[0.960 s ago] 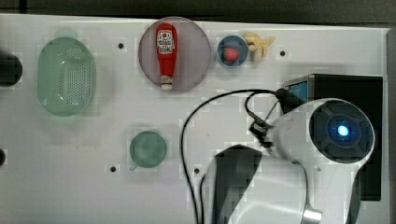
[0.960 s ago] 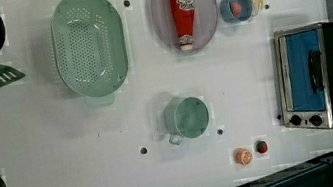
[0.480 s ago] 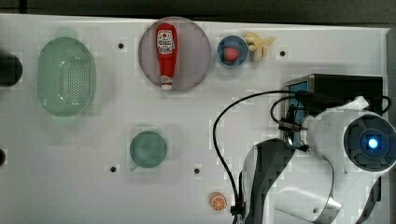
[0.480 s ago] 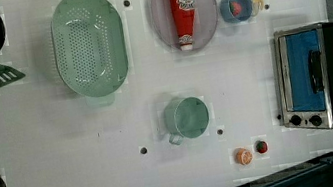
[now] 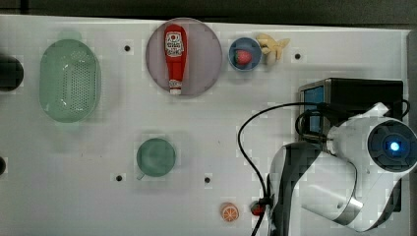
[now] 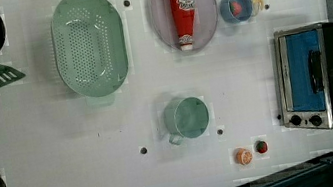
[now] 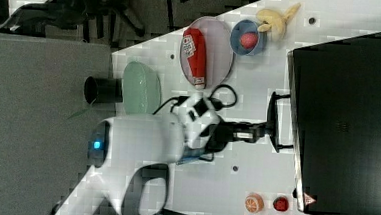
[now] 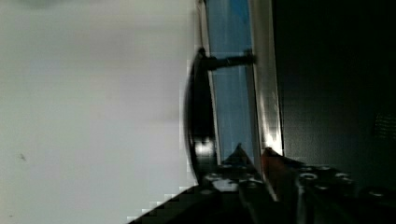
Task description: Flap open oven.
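The oven point(image 6: 317, 74) is standing at the left view's right edge of the white table point(image 6: 112, 147), its blue glass door facing the middle of the table and appearing shut against the silver frame. In the right view the gripper point(image 7: 262, 131) is pointing nearly straight down above the oven's front, not yet at the dark bar handle point(image 7: 274, 121), which is standing just off the door on two posts. In the wrist view the fingers point(image 8: 243, 161) are sitting narrowly parted near the handle point(image 8: 198, 121), with both tips lying over the glass and the silver frame, to the right of the bar. In the top view the arm's white body point(image 5: 344, 177) is covering most of the oven point(image 5: 366, 93), leaving its black top and a strip of blue door showing
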{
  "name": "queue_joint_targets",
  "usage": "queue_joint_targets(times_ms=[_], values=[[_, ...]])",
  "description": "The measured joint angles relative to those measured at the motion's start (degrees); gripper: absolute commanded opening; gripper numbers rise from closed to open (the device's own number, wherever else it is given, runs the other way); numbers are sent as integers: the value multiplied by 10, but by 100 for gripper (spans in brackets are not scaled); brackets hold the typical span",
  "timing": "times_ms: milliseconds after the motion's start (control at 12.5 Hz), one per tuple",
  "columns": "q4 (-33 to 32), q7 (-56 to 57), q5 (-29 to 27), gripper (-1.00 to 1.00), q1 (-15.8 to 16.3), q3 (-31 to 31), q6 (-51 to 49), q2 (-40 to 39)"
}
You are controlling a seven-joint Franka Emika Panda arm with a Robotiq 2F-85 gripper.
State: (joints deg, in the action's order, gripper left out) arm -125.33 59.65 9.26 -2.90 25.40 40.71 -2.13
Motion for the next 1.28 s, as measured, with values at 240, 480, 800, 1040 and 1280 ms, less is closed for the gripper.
queue_joint_targets(times_ms=[240,480,800,1040,1280], values=[[-19,11,2,-65,-8,5,30,-40],[-37,13,0,-65,-6,4,77,-66],[-37,15,2,-65,-9,-3,94,-73],[-36,12,13,-65,-9,-11,105,-79],[-41,-30,95,-65,0,-29,102,-77]])
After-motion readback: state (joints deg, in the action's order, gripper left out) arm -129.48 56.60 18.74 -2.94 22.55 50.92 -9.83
